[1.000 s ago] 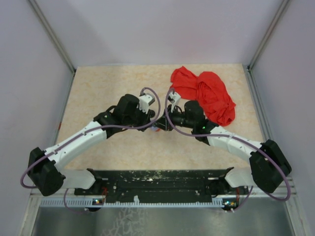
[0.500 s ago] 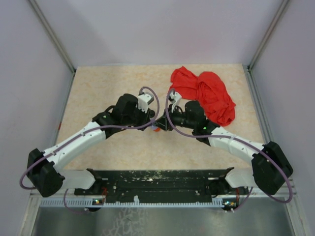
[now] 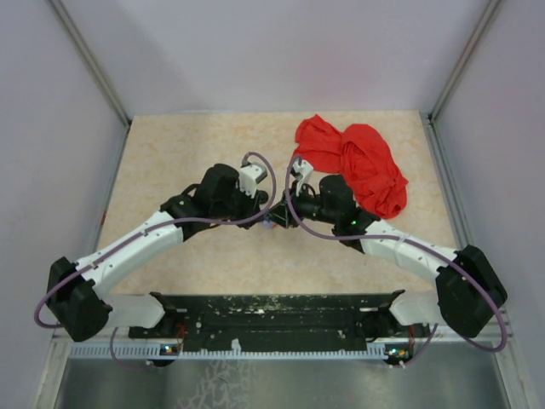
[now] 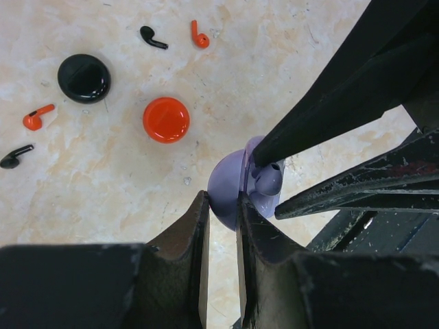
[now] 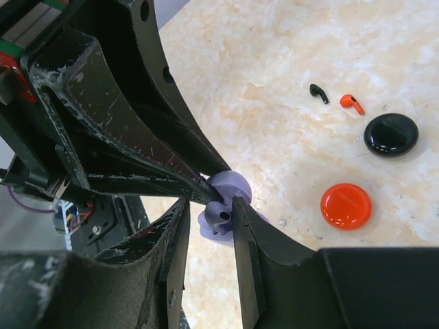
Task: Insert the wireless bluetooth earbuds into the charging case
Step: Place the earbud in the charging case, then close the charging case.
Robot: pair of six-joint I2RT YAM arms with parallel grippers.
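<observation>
Both arms meet over the middle of the surface (image 3: 187, 153), with a crumpled red cloth (image 3: 358, 166) lying at 2 o'clock from their tips. The left pincer (image 4: 221, 199) is pressed nearly together, pinching the edge of a lavender charging case (image 4: 226, 178) held clear of the surface. The right pincer (image 5: 209, 205) reaches in from the opposite side. Its fingers are spread a little around a lavender earbud (image 5: 218, 214), which rests against 1 finger with a sliver of gap to the other and sits right at the case's open face. Whether the bud is fully seated there cannot be told. In the left wrist view, a red disc (image 4: 166, 119) lies on the surface at about 10 o'clock from the lavender case. A black puck case (image 4: 84, 77) lies at 10 o'clock from that disc, apart from it. A black earbud (image 4: 152, 37) and an orange earbud (image 4: 199, 35) lie loose near 12 o'clock of the red disc. 2 more, orange (image 4: 36, 118) and black (image 4: 15, 156), lie out at 9 o'clock.
</observation>
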